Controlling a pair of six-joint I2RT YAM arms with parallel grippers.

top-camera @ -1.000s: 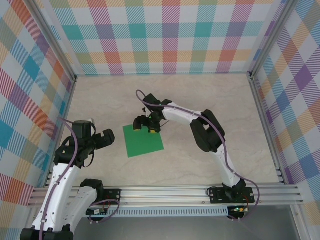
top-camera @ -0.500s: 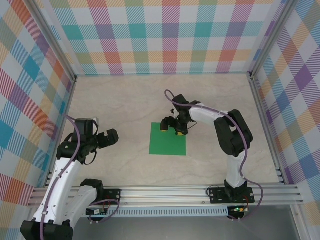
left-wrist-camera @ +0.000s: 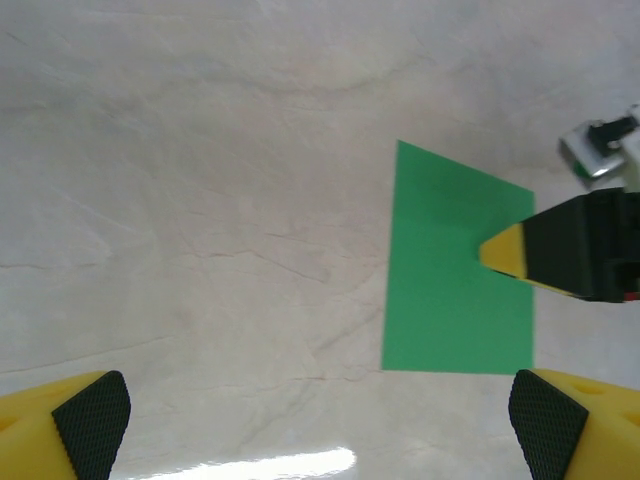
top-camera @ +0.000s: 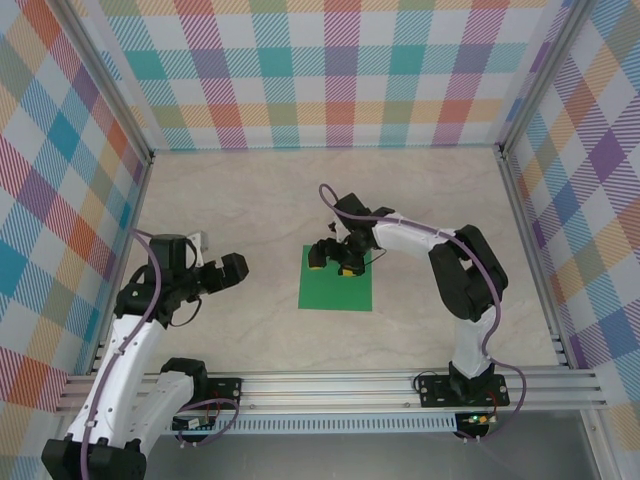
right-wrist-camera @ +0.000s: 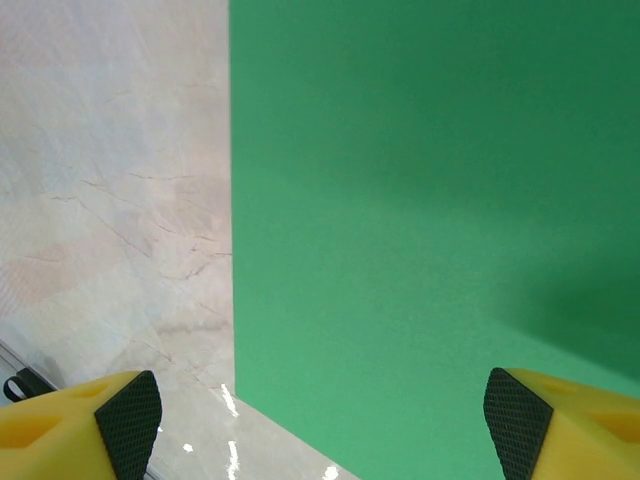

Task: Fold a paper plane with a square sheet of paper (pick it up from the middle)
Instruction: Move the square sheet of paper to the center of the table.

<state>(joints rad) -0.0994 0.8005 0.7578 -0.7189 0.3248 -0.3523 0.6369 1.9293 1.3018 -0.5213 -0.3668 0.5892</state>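
Observation:
The square sheet of paper (top-camera: 336,288) is bright green and lies flat and uncreased on the marbled table, a little right of centre. My right gripper (top-camera: 332,258) hovers over the sheet's far edge, open, with nothing between its yellow fingers. In the right wrist view the sheet (right-wrist-camera: 430,200) spreads under the open right gripper (right-wrist-camera: 320,425). My left gripper (top-camera: 225,270) stands open to the left of the sheet, apart from it. In the left wrist view the sheet (left-wrist-camera: 455,270) lies ahead and to the right of the open left gripper (left-wrist-camera: 320,435), with a right fingertip (left-wrist-camera: 505,250) over it.
The beige marbled table (top-camera: 240,200) is walled by plaid panels (top-camera: 320,70) at the back and both sides. A metal rail (top-camera: 330,385) with both arm bases runs along the near edge. Bare table lies all round the sheet.
The sheet slid right and squared up with the right gripper, then stayed put. The right gripper has since shifted slightly left. The left gripper has reached right, toward the sheet.

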